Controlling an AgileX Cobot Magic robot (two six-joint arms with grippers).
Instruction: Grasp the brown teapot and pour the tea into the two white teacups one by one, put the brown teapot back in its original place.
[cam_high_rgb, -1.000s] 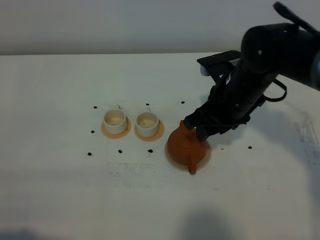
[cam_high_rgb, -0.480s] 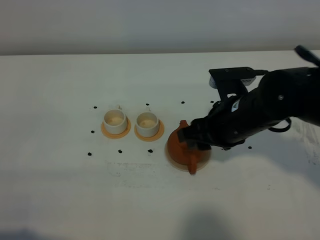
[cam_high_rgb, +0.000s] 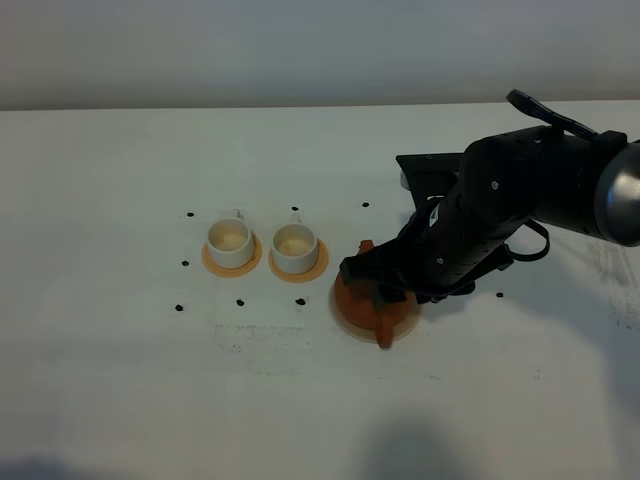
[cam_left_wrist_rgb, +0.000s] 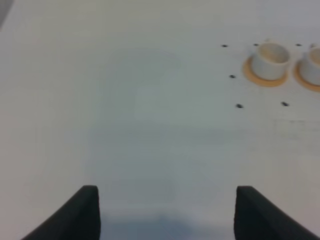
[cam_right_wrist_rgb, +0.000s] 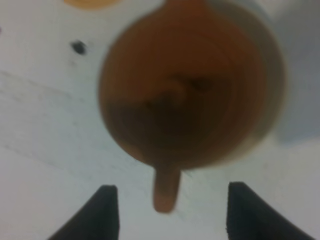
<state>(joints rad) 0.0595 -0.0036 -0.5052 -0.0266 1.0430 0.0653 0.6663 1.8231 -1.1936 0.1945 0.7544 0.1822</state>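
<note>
Since 1 second ago my right arm has dropped and folded in over the pot; pot, cups and coasters have not shifted. Now my right pincer (cam_right_wrist_rgb: 172, 212) is wide and holds nothing. Its 2 fingers (cam_right_wrist_rgb: 105, 212) stand either side of the handle (cam_right_wrist_rgb: 166, 192) with a gap on each side. The wrist view is blurred, but the gaps read clear.

From the high camera the pincer sits low over the brown teapot (cam_high_rgb: 352, 297) and hides most of its lid and body. Its spout (cam_high_rgb: 367, 245) pokes toward the desk's far edge, its handle toward the near edge. The teapot is upright on the big beige coaster (cam_high_rgb: 347, 325), whose rim shows on the pot's left and near sides. That spot is a bit right of the middle of the desk (cam_high_rgb: 120, 380).

2 white cups stand left of the pot, in a row well short of the far edge. They are the inner teacup (cam_high_rgb: 295, 243) next to the pot and the outer teacup (cam_high_rgb: 230, 240) toward the left edge. Each is upright on its own small orange coaster (cam_high_rgb: 214, 264), apart from each other and from the pot. The insides look cream; I cannot tell if there is liquid. Small black dots (cam_high_rgb: 300, 301) ring the cups and pot.

My left pincer (cam_left_wrist_rgb: 167, 200) is wide with nothing between its fingers. It is over bare desk, well apart from the cups.
</note>
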